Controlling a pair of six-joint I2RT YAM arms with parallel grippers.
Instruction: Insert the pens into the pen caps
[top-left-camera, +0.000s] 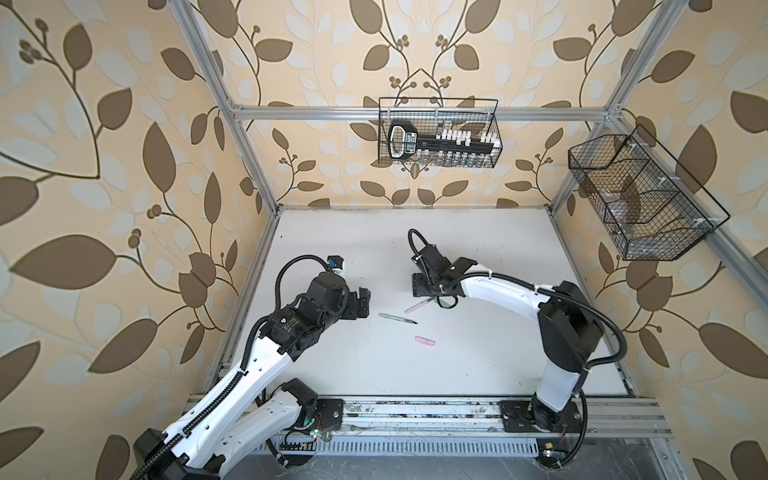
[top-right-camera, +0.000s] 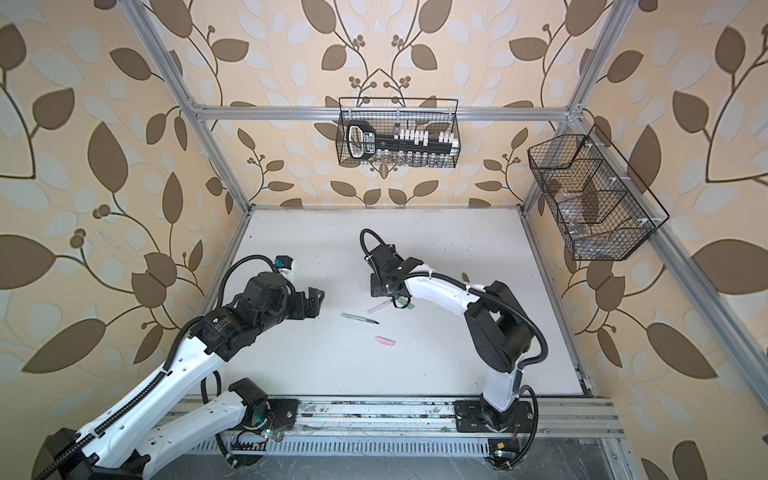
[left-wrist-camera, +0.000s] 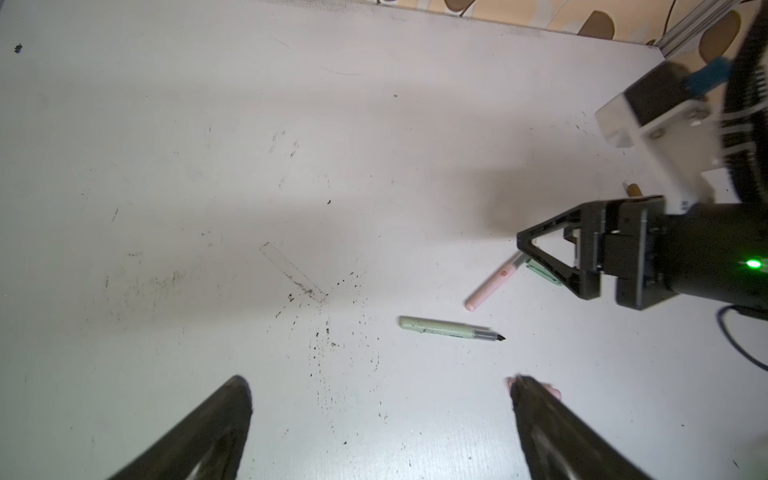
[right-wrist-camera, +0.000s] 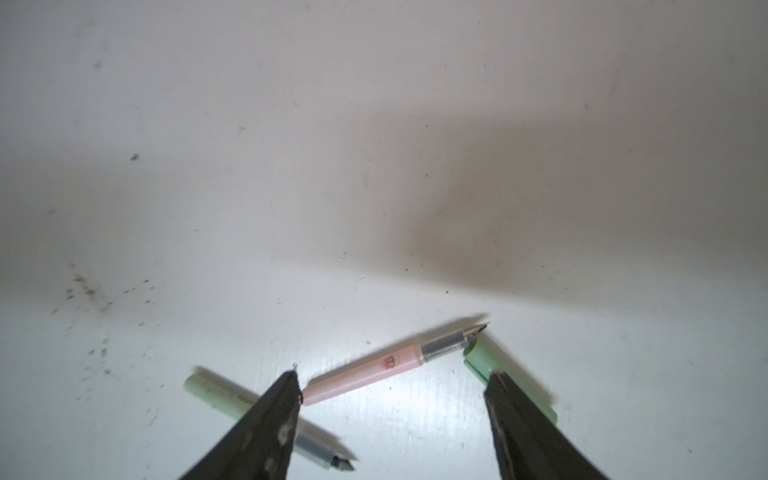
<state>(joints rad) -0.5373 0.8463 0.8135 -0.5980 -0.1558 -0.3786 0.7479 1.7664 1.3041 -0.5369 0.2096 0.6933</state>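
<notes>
A pink pen (right-wrist-camera: 374, 368) lies on the white table, its nib next to a sage green pen cap (right-wrist-camera: 482, 357). My right gripper (right-wrist-camera: 395, 376) hangs open just above them, one fingertip near the pen's blunt end, the other over the green cap. A green pen (top-left-camera: 397, 318) lies left of that, uncapped. A pink pen cap (top-left-camera: 424, 341) lies nearer the front. My left gripper (top-left-camera: 363, 303) is open and empty, left of the green pen. In the left wrist view a tan-brown end (left-wrist-camera: 633, 190) peeks past the right gripper; pen or cap, I cannot tell.
A wire basket (top-left-camera: 440, 133) holding a black tool hangs on the back wall. A second wire basket (top-left-camera: 640, 199) hangs on the right frame. Aluminium rails border the table (top-left-camera: 498, 365).
</notes>
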